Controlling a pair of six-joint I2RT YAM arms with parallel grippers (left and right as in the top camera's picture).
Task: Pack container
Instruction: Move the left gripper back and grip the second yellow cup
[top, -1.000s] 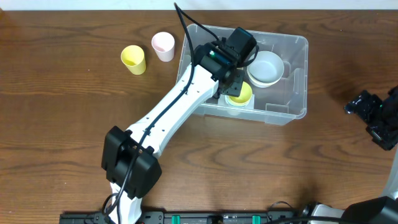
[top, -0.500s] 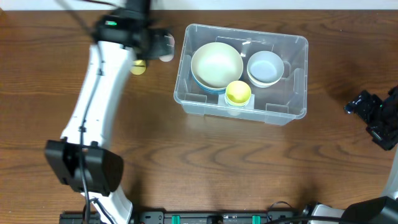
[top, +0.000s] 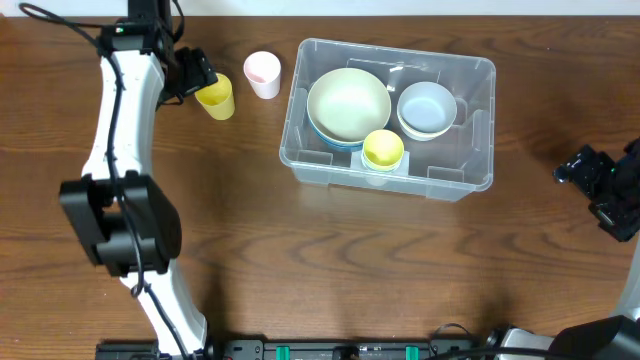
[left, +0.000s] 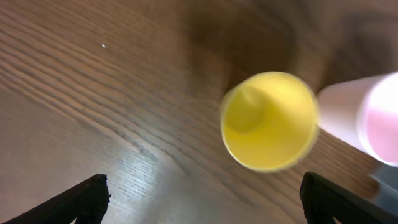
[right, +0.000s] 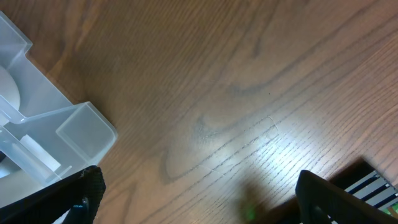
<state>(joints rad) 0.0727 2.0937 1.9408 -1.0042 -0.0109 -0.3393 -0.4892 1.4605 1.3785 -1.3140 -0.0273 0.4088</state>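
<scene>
Overhead: large clear plastic rectangular container (top: 478, 172) sits upright on the brown wooden table (top: 400, 260), upper centre-right, open top.

Inside it:
- wide pale-green round bowl (top: 348, 103) on the left, nested on a light-blue bowl (top: 325, 140) of which only the rim shows
- smaller white round bowl (top: 427, 108) just to its right
- small yellow plastic cup (top: 383, 150) upright at the near wall, between the two bowls

Outside, left of the container, a second yellow plastic cup (top: 215, 97) and a pale pink plastic cup (top: 263, 73) both stand upright on the wood, near each other.

Left gripper (top: 197, 75) is at the outer yellow cup's far-left side. From above I cannot tell whether it is touching.

Left wrist view: left gripper (left: 208, 198) has its jaws spread wide and nothing between the fingertips. The outer yellow cup (left: 268, 121) lies ahead of them with its mouth to the camera, and the pink cup (left: 364, 118) is blurred just beside it.

Right gripper (top: 600, 185) is at the table's right edge, well apart from the container.

Right wrist view: right gripper (right: 199, 193) is released too — bare wood between the fingers, with only a corner of the container (right: 68, 127) visible at left.
</scene>
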